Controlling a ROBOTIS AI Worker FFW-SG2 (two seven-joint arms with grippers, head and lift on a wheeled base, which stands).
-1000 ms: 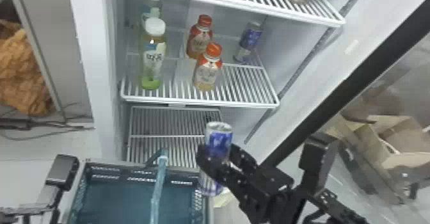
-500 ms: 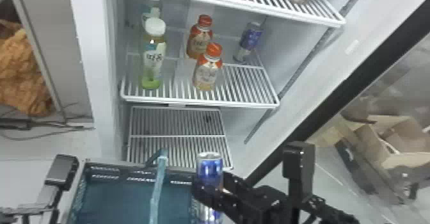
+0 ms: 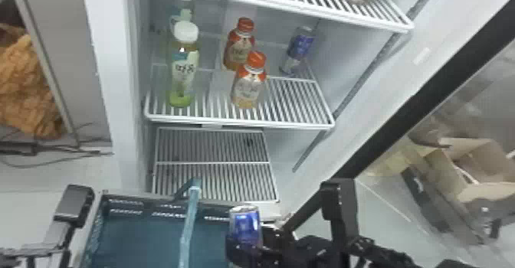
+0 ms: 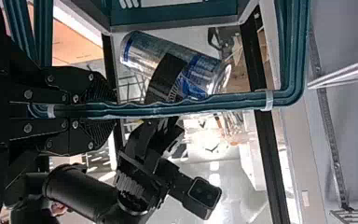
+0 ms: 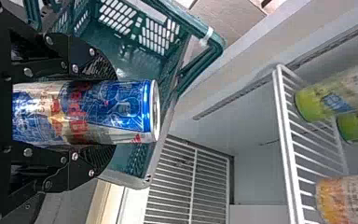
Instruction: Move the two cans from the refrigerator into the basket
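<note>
The refrigerator [image 3: 115,95] stands open. Below its front is the dark teal basket [image 3: 153,199], its handle [image 3: 187,225] raised. The middle shelf [image 3: 237,122] carries the drinks; the lower shelf [image 3: 212,163] sits behind the basket. An open cardboard box [image 3: 483,156] lies off to the right.

In the left wrist view, the left claw [image 4: 105,110] is closed to the narrow thickness of the basket's handle, gripping it. The right claw [image 3: 247,246] is parted just as wide as the can between its fingers, with a firm hold on both sides.

On the middle shelf, two green-based bottles [image 3: 184,72] stand at the left, one behind the other, and two orange-capped bottles [image 3: 248,85] in the middle.

The held can [image 3: 245,223], blue and silver, is near the basket's right side, top end up. The other can [image 3: 299,49] stands at the right rear of the middle shelf.
</note>
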